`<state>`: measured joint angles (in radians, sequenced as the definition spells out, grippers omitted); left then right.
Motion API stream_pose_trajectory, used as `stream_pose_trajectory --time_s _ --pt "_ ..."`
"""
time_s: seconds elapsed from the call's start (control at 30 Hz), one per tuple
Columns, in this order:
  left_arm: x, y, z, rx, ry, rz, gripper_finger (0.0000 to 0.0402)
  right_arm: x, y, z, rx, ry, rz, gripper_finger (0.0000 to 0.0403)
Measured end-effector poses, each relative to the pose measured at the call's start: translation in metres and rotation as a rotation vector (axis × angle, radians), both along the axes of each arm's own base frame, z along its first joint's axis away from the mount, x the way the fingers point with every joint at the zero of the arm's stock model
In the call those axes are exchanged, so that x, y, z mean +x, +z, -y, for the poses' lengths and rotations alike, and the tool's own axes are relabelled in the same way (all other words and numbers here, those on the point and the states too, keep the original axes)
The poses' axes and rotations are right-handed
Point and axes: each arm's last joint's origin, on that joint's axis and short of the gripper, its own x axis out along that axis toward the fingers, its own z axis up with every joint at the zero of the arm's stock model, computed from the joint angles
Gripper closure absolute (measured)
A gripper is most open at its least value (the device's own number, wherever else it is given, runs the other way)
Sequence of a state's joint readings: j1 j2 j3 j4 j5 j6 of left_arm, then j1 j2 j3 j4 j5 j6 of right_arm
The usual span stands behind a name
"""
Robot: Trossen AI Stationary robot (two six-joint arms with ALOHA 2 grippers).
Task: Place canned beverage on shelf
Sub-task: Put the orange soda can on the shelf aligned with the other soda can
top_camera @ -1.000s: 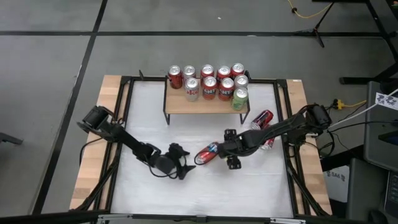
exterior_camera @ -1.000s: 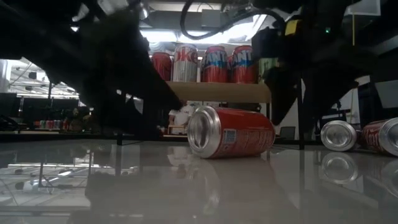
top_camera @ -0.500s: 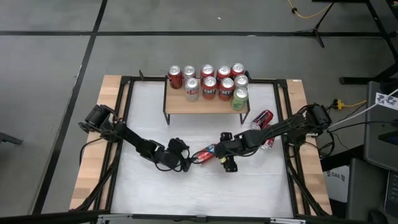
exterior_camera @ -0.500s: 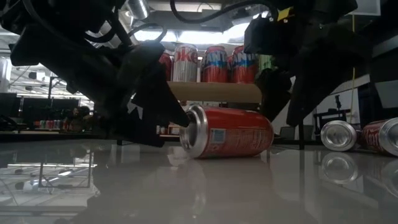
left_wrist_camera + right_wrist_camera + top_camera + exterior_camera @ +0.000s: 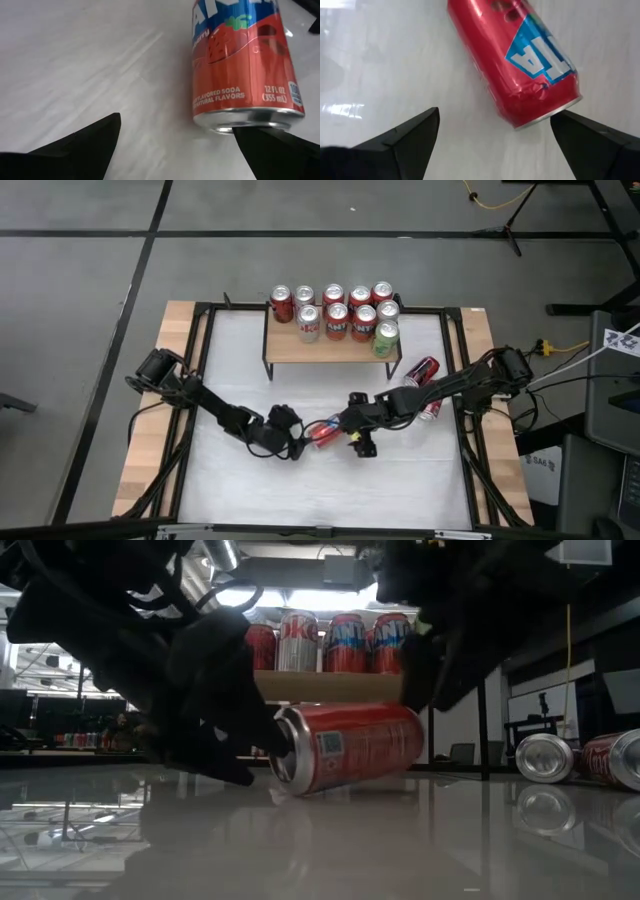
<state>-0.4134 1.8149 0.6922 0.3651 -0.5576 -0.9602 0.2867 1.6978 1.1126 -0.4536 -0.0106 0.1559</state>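
I have a red can [image 5: 325, 432] lying on its side mid-surface [image 5: 240, 360], well in front of the shelf [image 5: 330, 347], between my two pincers. The left pincer [image 5: 292, 446] is released, its fingers spread at the can's one end; one finger looks to touch the rim, though I cannot be sure. The right pincer [image 5: 350, 430] is also spread wide at the other end, not gripping.

I judge the can rigid but thin-walled, smooth and round, so it will roll on this glossy surface and dent if squeezed hard. I would take it across the middle of the body, fingers on opposite sides, with moderate force. Two more cans [image 5: 422, 372] lie near the right edge. The shelf already holds ten upright cans [image 5: 335, 309].
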Motion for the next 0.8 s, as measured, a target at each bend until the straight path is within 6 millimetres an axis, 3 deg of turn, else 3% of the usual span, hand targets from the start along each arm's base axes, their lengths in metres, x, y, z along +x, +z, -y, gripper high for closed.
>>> stream_pose_trajectory --time_s 0.8 --pt "-0.004 -0.002 0.005 0.046 -0.029 -0.03 0.0017 0.023 0.052 -0.008 0.054 0.013 0.167 0.0033"
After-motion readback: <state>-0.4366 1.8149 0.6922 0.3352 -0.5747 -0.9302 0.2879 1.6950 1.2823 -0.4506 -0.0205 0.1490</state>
